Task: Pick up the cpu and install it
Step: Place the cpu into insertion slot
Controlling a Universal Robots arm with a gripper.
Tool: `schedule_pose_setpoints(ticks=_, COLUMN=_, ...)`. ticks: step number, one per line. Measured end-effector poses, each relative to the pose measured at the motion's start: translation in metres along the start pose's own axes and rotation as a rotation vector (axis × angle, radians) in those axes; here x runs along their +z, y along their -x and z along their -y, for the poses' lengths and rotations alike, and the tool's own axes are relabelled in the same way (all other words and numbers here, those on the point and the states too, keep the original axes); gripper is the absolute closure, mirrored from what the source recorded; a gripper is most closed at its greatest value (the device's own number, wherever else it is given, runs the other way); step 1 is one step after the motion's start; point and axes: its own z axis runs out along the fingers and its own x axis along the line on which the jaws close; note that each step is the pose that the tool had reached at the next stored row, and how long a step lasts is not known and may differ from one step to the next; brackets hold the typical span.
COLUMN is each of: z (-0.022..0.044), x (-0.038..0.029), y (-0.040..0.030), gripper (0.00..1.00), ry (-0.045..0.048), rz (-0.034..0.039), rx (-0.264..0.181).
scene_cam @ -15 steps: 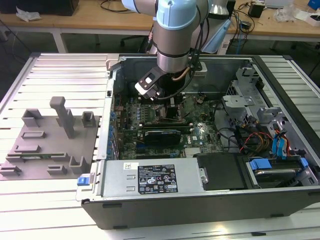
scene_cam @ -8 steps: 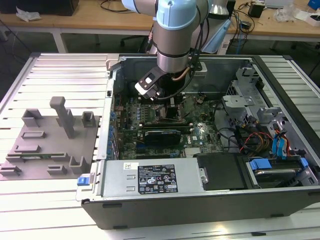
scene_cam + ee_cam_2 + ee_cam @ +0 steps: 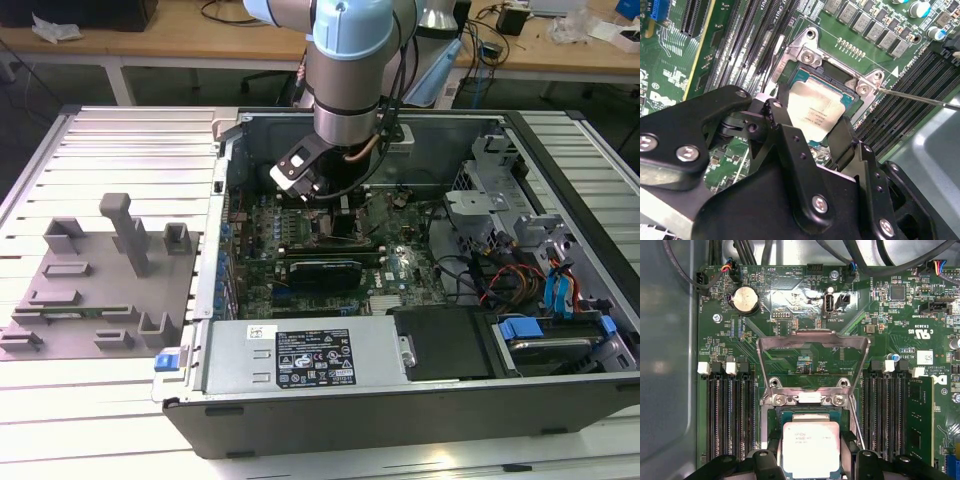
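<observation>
Hovering low inside the open computer case (image 3: pixel 420 412), the gripper (image 3: pixel 810 127) sets its fingers (image 3: pixel 779 120) narrow against two opposite edges of the cpu (image 3: pixel 816 102) — a side grip that leaves the silvery top and the contact face untouched. The cpu lies level within the socket (image 3: pixel 807 56) on the motherboard (image 3: pixel 790 295), seated or very nearly so by my reading. The load plate (image 3: pixel 812 336) stands swung up — leaving the way down free.

Silver-grey arm (image 3: pixel 345 80) — black, screw-studded fingers (image 3: pixel 790 145)
</observation>
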Motion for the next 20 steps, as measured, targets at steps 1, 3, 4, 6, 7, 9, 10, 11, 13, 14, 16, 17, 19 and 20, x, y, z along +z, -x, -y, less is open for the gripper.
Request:
schedule_pose_setpoints(ticks=1, z=0.0000, x=0.0000, y=0.0000, gripper=0.44, ry=-0.0001, rz=0.0003, rx=0.000)
schedule_pose_setpoints(ticks=3, z=0.0000, x=0.0000, y=0.0001, gripper=0.38, ry=-0.0001, rz=0.0006, rx=0.000)
schedule_pose_setpoints(ticks=4, z=0.0000, x=-0.0001, y=0.0001, gripper=0.38, ry=-0.0003, rz=0.0007, rx=0.000)
schedule_pose_setpoints(ticks=6, z=0.0001, x=0.0000, y=0.0001, gripper=0.38, ry=-0.0003, rz=0.0007, rx=0.000)
schedule_pose_setpoints(ticks=7, z=0.0001, x=0.0000, y=0.0001, gripper=0.38, ry=-0.0003, rz=0.0007, rx=0.000)
schedule_pose_setpoints(ticks=9, z=0.0000, x=0.0000, y=0.0001, gripper=0.38, ry=-0.0003, rz=0.0007, rx=0.000)
schedule_pose_setpoints(ticks=10, z=0.0000, x=-0.0002, y=0.0001, gripper=0.38, ry=-0.0002, rz=0.0006, rx=0.000)
schedule_pose_setpoints(ticks=11, z=0.0000, x=-0.0008, y=0.0000, gripper=0.38, ry=-0.0001, rz=0.0004, rx=0.000)
schedule_pose_setpoints(ticks=13, z=-0.0001, x=-0.0025, y=0.0000, gripper=0.38, ry=-0.0001, rz=0.0005, rx=0.000)
schedule_pose_setpoints(ticks=14, z=-0.0001, x=-0.0026, y=0.0000, gripper=0.38, ry=-0.0001, rz=0.0004, rx=0.000)
schedule_pose_setpoints(ticks=16, z=-0.0001, x=-0.0027, y=0.0001, gripper=0.38, ry=-0.0002, rz=0.0007, rx=0.000)
schedule_pose_setpoints(ticks=17, z=0.0000, x=-0.0028, y=0.0001, gripper=0.40, ry=-0.0002, rz=0.0007, rx=0.000)
schedule_pose_setpoints(ticks=19, z=0.0000, x=-0.0029, y=0.0001, gripper=0.47, ry=-0.0003, rz=0.0008, rx=0.000)
schedule_pose_setpoints(ticks=20, z=-0.0001, x=-0.0029, y=0.0001, gripper=0.47, ry=-0.0003, rz=0.0008, rx=0.000)
